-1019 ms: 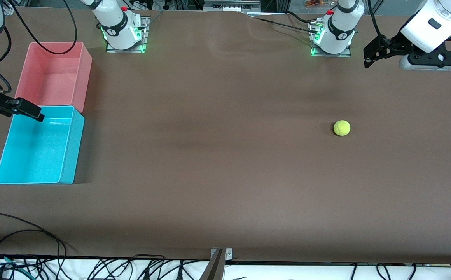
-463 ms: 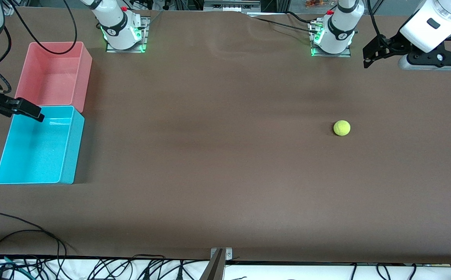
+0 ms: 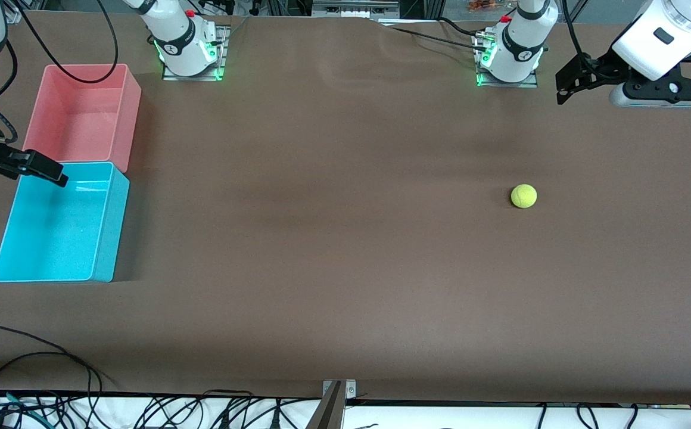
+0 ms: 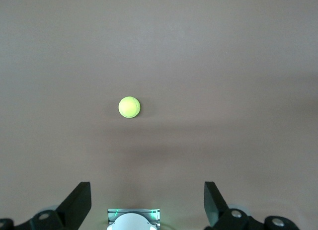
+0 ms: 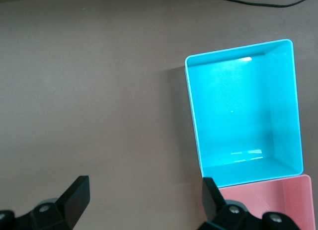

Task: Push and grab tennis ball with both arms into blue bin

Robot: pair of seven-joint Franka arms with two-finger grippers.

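Note:
The tennis ball (image 3: 523, 196) (image 4: 129, 107), small and yellow-green, lies alone on the brown table toward the left arm's end. My left gripper (image 3: 565, 94) (image 4: 146, 191) hangs open and empty in the air beside the left arm's base (image 3: 509, 56), well away from the ball. The blue bin (image 3: 111, 220) (image 5: 195, 120) stands empty at the right arm's end of the table. My right gripper (image 3: 59, 177) (image 5: 144, 186) hovers open and empty over the bin's corner next to the pink bin.
An empty pink bin (image 3: 128, 113) (image 5: 268, 202) touches the blue bin on the side farther from the front camera. Black cables (image 3: 36, 351) trail over the table's near edge at the right arm's end. A metal bracket (image 3: 338, 390) sits mid-edge.

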